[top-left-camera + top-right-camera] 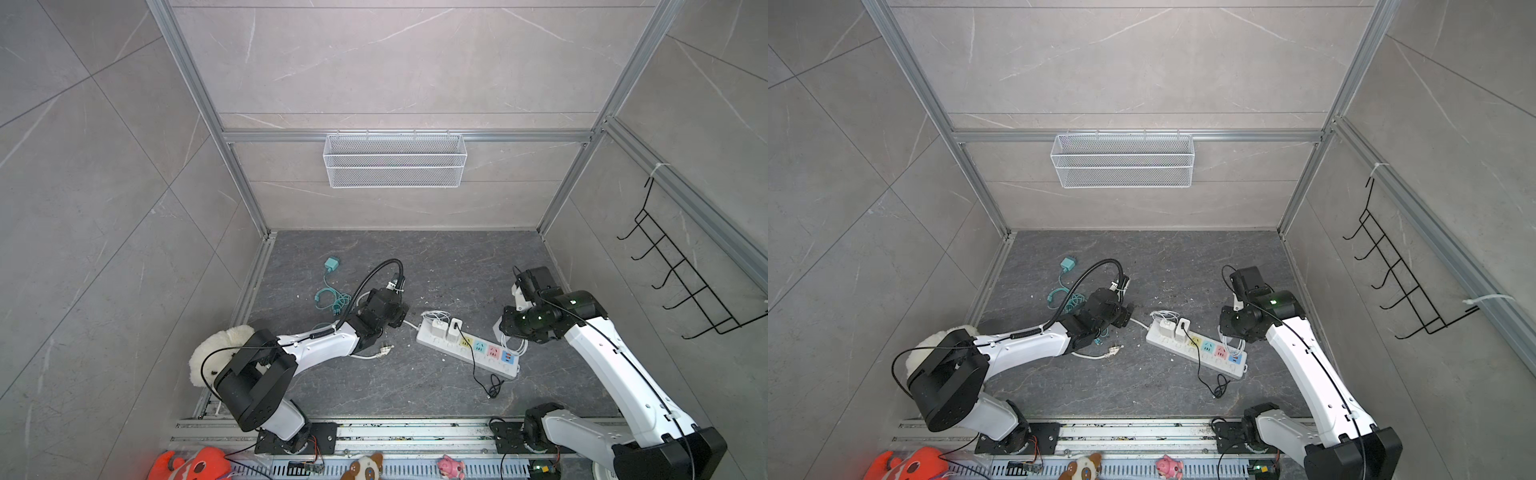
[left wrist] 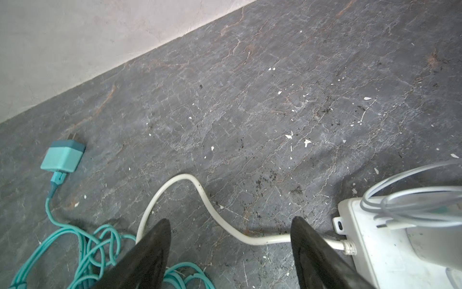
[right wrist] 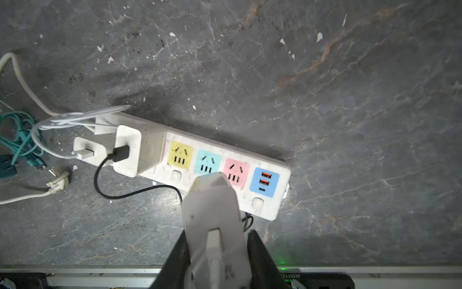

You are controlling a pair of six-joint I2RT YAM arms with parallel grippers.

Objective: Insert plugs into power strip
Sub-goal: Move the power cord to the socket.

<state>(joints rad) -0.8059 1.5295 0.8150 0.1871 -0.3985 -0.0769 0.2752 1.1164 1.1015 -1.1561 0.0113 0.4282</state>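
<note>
Pinching a white plug near the power strip (two are in, one teal plug waits), right claw hovers, left claw spread.

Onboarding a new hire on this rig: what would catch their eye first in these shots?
The white power strip with pastel sockets lies mid-floor, two white chargers already plugged in at its cord end. The right gripper holds a third white charger near the strip's free sockets. A teal charger lies loose near the back wall, its cable coiled beside the open left gripper.
</note>
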